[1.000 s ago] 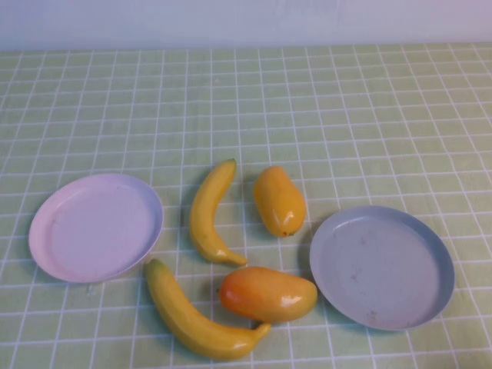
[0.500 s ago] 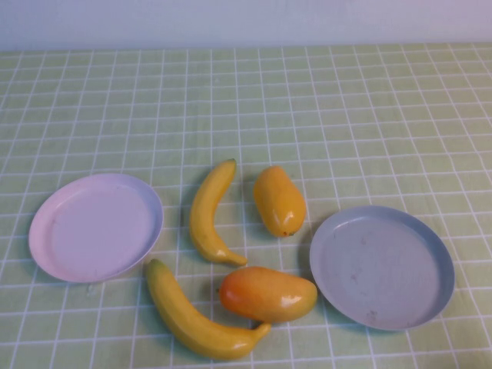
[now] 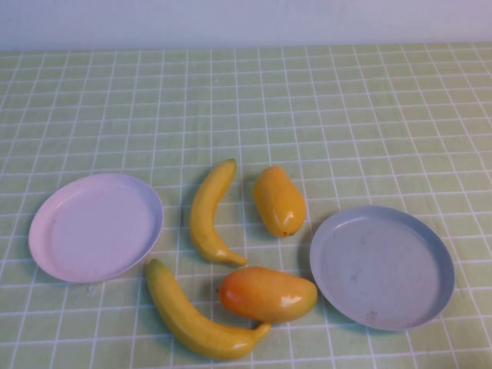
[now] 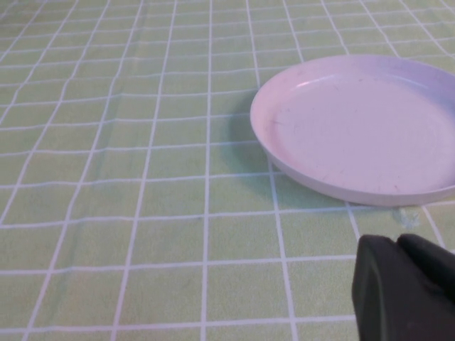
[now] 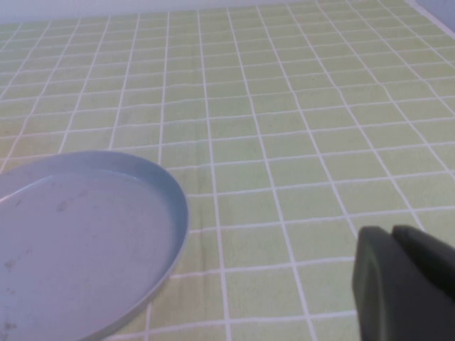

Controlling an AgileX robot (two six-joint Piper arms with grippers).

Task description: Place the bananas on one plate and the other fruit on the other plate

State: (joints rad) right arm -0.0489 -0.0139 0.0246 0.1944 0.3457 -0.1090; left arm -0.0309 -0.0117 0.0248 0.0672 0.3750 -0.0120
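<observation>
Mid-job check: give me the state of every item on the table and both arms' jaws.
Pink plate: empty.
Grey-blue plate: empty.
Smaller banana: on the cloth, between the plates.
Bigger banana: on the cloth, tip touching the orange-red mango.
Yellow mango: on the cloth.
Left gripper: near pink plate.
Right gripper: near grey-blue plate.

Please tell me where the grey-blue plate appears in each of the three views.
High view: the grey-blue plate lies empty at the right, beside the orange-red mango.
Left wrist view: not in it; only the pale pink plate and part of the left hand show.
Right wrist view: the grey-blue plate is at lower left; the right hand is at lower right.
Shared landmark: the green checked tablecloth.
</observation>
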